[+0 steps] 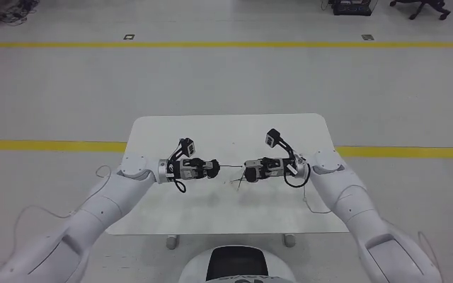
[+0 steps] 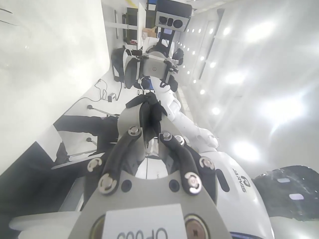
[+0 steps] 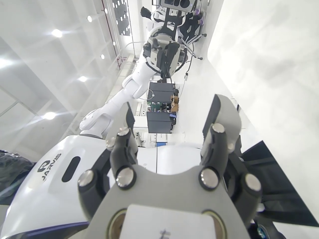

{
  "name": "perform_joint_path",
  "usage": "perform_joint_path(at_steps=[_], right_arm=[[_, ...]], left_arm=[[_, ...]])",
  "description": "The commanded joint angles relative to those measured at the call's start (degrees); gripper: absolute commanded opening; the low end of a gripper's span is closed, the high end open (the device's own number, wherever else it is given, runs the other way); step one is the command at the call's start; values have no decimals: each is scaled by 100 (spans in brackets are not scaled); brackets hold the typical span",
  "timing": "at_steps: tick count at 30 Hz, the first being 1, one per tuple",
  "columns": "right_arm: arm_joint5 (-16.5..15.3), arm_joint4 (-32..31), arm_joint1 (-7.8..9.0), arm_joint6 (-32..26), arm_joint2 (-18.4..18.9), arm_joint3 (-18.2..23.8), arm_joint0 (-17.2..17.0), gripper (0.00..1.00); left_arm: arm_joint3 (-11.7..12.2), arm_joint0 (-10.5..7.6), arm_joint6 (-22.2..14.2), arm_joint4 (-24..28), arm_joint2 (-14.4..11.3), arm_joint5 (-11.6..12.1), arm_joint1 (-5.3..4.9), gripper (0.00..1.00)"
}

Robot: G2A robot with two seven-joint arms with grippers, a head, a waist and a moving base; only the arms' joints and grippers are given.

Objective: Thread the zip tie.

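The left gripper (image 2: pixel 149 105) has its jaws clamped on one end of the zip tie (image 1: pixel 230 167), held over the middle of the worktop (image 1: pixel 226 131). The tie's long axis runs side to side (a thin dark line). Its free end points at the right gripper (image 3: pixel 173 108), whose jaws stand spread apart, gripping nothing.

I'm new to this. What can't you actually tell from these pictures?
Top view: the zip tie is too thin to tell head from tail, or whether it is threaded.
Left wrist view: the left gripper is shut, and its fingers hide most of it.
Top view: too small to show whether it reaches the right gripper.
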State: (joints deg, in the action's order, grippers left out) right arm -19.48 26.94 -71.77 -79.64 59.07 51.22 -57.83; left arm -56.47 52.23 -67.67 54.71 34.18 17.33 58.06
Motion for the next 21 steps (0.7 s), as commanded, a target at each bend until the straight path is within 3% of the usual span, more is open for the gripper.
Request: perform_joint_path(at_steps=[1, 10, 21], right_arm=[[0, 8, 11, 0, 8, 38, -17, 44], [0, 32, 44, 0, 19, 130, -63, 38], [0, 40, 50, 0, -5, 141, -60, 25]], left_arm=[[51, -12, -119, 48, 6, -13, 28, 0], [231, -55, -314, 30, 22, -24, 140, 0], [287, -33, -410, -52, 64, -52, 229, 0]])
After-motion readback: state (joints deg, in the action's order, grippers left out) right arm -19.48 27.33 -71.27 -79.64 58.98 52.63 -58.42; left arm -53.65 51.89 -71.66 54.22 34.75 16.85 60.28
